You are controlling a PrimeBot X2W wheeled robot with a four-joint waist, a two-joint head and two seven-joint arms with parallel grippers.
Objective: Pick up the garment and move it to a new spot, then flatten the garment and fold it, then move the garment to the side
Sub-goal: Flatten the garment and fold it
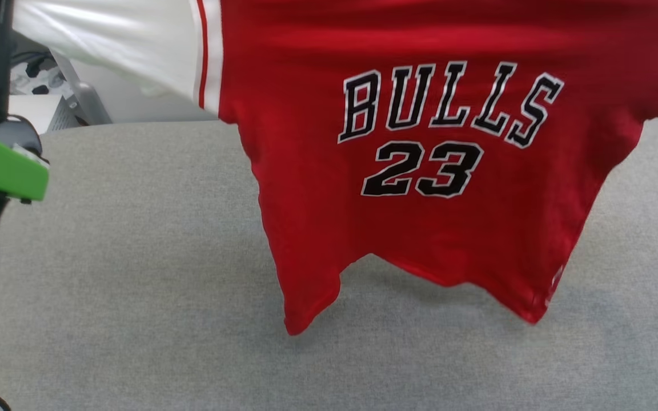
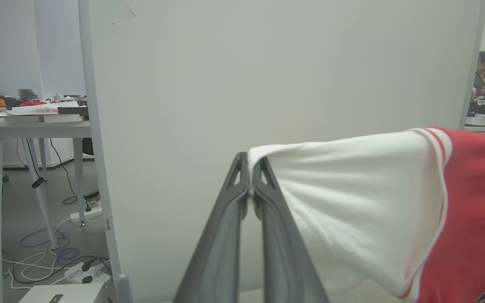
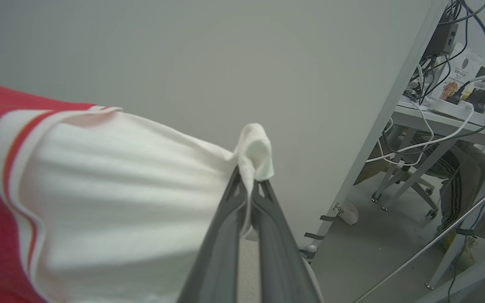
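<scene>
Fingers pinched tight on my left gripper, biting the edge of one white sleeve. My right gripper is likewise closed on the other sleeve's bunched tip. Between them the garment hangs spread, print facing me, hem low over the grey table. I'd call this mid-carry: lifted, not yet laid down, flattening and folding all ahead. Both arms look raised and wide apart, pointing toward the white partition.

red garment w/ white sleeves, black "bulls 23" print, airborne, spread wide, hem down
</scene>
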